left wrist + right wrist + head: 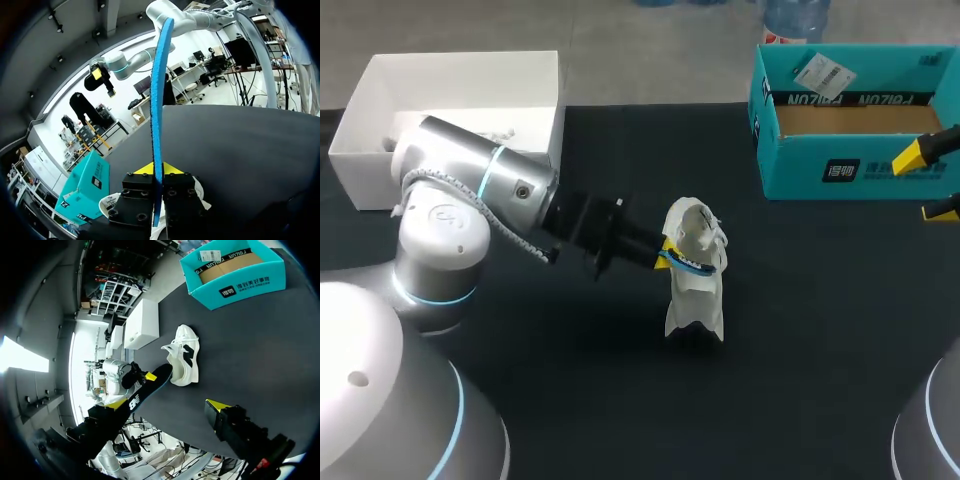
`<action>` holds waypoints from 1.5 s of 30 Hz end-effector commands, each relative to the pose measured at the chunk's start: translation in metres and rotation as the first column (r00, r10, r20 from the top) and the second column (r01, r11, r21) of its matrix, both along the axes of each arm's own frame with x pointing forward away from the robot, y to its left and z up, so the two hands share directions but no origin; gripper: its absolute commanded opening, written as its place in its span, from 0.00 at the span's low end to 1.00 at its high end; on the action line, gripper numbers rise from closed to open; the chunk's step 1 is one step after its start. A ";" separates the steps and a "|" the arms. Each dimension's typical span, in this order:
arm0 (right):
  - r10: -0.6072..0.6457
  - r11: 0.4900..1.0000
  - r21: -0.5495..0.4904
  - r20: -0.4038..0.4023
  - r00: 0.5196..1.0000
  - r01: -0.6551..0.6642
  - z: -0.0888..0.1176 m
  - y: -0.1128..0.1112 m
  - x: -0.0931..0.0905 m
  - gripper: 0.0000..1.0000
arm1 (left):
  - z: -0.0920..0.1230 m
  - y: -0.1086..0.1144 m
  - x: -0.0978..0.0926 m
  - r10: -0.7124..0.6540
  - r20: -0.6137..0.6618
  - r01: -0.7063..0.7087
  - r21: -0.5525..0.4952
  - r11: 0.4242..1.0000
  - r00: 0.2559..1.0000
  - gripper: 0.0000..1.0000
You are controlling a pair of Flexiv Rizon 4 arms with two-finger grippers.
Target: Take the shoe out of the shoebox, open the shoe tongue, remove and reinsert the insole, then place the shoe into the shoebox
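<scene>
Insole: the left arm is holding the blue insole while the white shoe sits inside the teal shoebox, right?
Not quite. The left gripper does hold the blue insole, but the white shoe lies on the black table, outside the teal shoebox, as the right wrist view shows.

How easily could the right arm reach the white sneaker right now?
Probably easily. The right gripper is open beside the teal shoebox, and only bare table lies between it and the white sneaker. The left gripper, shut on the blue insole, sits at the sneaker's other side, so that side is crowded.
</scene>
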State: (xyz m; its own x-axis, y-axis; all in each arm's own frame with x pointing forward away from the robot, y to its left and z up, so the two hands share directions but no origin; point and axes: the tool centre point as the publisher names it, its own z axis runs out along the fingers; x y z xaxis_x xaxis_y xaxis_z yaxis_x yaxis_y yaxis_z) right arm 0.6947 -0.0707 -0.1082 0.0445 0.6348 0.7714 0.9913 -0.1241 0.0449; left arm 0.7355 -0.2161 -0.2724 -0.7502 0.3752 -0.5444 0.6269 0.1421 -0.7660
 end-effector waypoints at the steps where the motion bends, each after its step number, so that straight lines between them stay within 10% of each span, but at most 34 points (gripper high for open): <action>1: -0.002 1.000 -0.001 0.000 1.000 0.002 -0.001 0.000 -0.001 1.00 | -0.014 -0.012 0.009 0.003 0.000 -0.003 0.002 1.000 1.000 0.00; 23: -0.002 1.000 -0.001 0.000 1.000 0.002 -0.001 0.000 -0.001 1.00 | 0.026 0.010 -0.004 0.042 0.057 -0.039 -0.055 0.998 0.997 0.00; 45: -0.002 1.000 -0.001 0.000 1.000 0.002 -0.001 0.000 -0.001 1.00 | -0.026 -0.006 0.013 0.055 0.047 -0.056 0.029 0.998 0.997 0.00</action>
State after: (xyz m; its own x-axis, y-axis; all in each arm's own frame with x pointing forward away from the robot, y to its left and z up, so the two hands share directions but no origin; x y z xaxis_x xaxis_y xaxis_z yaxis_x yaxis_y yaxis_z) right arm 0.6945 -0.0711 -0.1083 0.0438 0.6340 0.7721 0.9913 -0.1239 0.0455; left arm 0.7442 -0.2157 -0.2940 -0.7446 0.3446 -0.5717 0.6527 0.1967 -0.7316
